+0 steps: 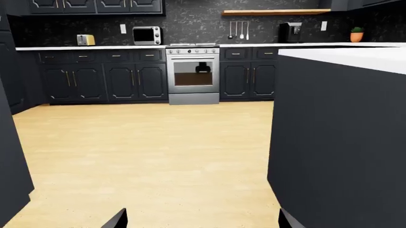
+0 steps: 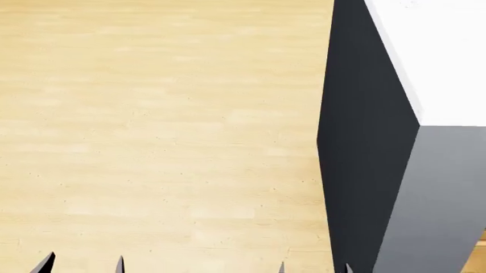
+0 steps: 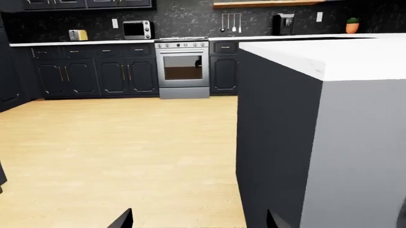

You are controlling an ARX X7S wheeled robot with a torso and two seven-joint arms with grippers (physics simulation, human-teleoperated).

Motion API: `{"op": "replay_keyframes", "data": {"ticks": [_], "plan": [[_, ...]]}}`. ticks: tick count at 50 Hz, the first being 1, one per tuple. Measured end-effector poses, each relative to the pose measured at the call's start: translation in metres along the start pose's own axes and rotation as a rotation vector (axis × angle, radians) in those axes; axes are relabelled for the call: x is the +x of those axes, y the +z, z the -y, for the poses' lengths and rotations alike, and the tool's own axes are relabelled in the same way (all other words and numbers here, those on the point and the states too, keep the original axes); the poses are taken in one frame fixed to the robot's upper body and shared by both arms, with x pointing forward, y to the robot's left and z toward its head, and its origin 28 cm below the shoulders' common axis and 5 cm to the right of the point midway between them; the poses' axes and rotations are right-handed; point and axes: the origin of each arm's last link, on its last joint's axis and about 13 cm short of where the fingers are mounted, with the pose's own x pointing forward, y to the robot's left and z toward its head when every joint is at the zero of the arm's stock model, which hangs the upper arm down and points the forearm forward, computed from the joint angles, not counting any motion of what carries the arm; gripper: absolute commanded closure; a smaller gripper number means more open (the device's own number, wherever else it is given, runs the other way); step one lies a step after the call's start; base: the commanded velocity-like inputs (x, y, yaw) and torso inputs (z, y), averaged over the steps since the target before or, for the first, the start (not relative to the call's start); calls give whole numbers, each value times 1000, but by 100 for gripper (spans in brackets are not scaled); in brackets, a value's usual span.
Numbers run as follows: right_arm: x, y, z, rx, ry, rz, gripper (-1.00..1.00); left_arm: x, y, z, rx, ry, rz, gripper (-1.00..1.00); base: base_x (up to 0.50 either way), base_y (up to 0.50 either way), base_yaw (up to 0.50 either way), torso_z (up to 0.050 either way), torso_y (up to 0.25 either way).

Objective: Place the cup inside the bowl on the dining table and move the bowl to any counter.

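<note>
My two claws, left gripper [image 2: 82, 266] and right gripper [image 2: 314, 267], both spread apart, grasping nothing, high over the wood floor [image 2: 167, 125]. One white-topped dark block [image 2: 425, 62] near right. Far wall: one counter [image 1: 89, 47], one oven [image 1: 193, 73], one microwave [image 1: 147, 35], one toaster [image 1: 85, 40], one coffee maker [image 1: 290, 32], one potted plant [image 1: 356, 34]. Cup, bowl not in view.

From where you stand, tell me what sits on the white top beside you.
The visible part of the white top is bare: no cup or bowl shows. Most of it runs out of frame in every view, so the rest cannot be checked.
</note>
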Motion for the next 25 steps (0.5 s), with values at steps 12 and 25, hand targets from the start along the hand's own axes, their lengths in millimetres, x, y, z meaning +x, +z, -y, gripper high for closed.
{"op": "replay_keyframes", "data": {"ticks": [12,25], "plan": [[0,1,1,5,-4,11,-100,0,0,1,0,-2,0,-100,-7,-500,0,0,0],[0,2,1,-5,0,11,-100,0,0,1,0,-4,0,-100,0,-500,0,0,0]]}}
